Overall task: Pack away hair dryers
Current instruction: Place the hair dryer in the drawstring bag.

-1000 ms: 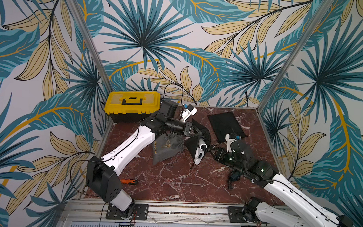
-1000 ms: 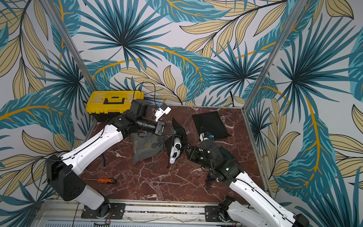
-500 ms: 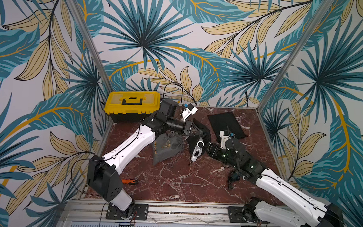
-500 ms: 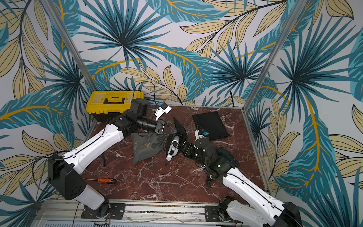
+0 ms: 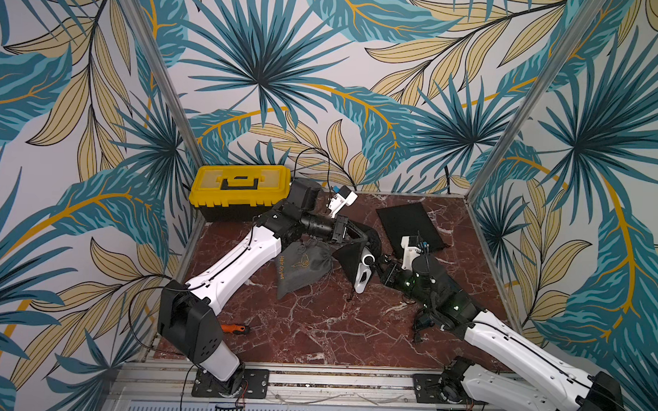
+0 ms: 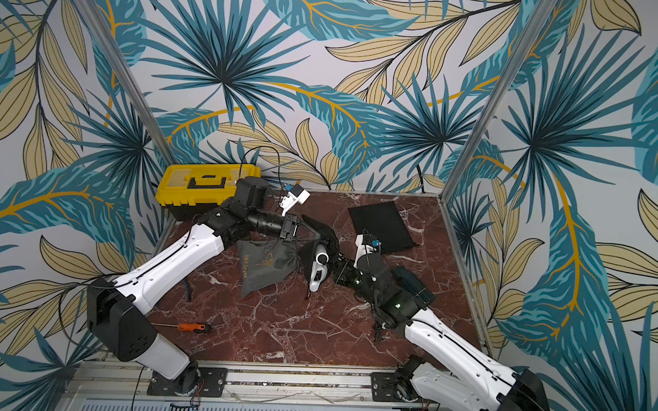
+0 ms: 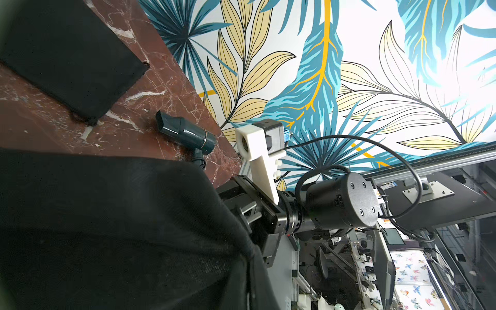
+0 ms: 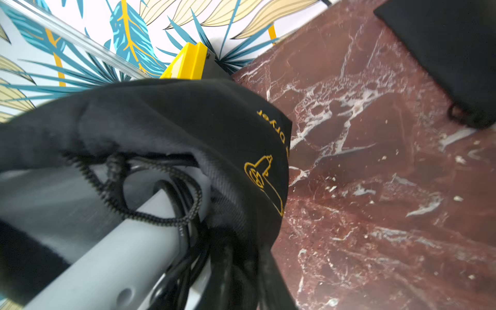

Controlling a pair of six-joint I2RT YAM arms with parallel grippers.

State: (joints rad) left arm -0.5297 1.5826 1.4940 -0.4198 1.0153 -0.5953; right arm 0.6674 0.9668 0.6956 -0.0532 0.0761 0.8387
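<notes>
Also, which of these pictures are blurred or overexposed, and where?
Right wrist view: soft all over, the near white hair dryer and black pouch smeared most. Left wrist view: the wall is washed out to white in one corner, yet the teal hair dryer is sharp. Both top views: evenly lit and sharp.

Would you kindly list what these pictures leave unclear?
Left gripper: fingers merge with the held black pouch in top views; it covers them in the left wrist view.
Right gripper: what its fingers pinch; too small in top views, pouch and white hair dryer block the blurred right wrist view.
Grey pouch: contents, cloth covers them.
</notes>
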